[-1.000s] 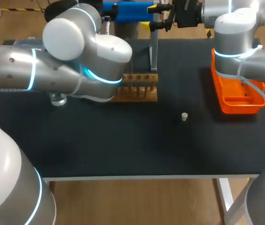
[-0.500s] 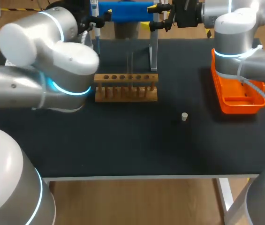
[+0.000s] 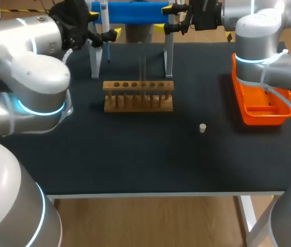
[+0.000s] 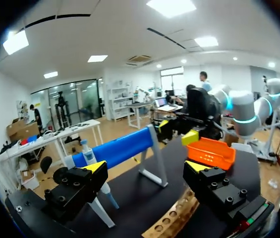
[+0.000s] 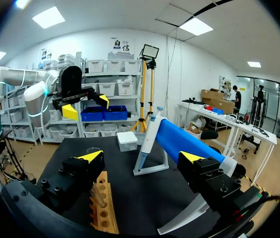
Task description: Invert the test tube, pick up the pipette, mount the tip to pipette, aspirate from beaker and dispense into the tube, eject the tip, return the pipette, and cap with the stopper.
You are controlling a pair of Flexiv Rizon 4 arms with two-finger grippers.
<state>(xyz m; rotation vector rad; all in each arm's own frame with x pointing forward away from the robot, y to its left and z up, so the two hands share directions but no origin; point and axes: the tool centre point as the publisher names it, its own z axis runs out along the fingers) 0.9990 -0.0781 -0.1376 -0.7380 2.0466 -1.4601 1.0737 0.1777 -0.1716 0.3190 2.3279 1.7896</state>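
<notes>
A clear test tube (image 3: 141, 68) stands upright in the wooden rack (image 3: 138, 95). The pipette (image 3: 104, 23) hangs at the left end of the blue stand (image 3: 135, 11) at the table's back. My left gripper (image 3: 103, 25) is open just beside the pipette; in its wrist view the left gripper (image 4: 145, 166) holds nothing, and the pipette (image 4: 87, 154) is ahead, to one side. My right gripper (image 3: 172, 18) is open at the stand's right end, with the pipette (image 5: 147, 141) ahead of the empty right gripper (image 5: 141, 157). The small stopper (image 3: 202, 128) lies right of the rack.
An orange tray (image 3: 261, 105) sits at the table's right side under my right arm. A glass beaker (image 3: 67, 109) shows partly behind my left arm's elbow. The stand's legs (image 3: 169, 56) rise behind the rack. Dark tabletop lies in front of the rack.
My left arm has swung away from the rack toward the left, uncovering the rack and tube. Its gripper is now beside the pipette. The right arm has not moved.
</notes>
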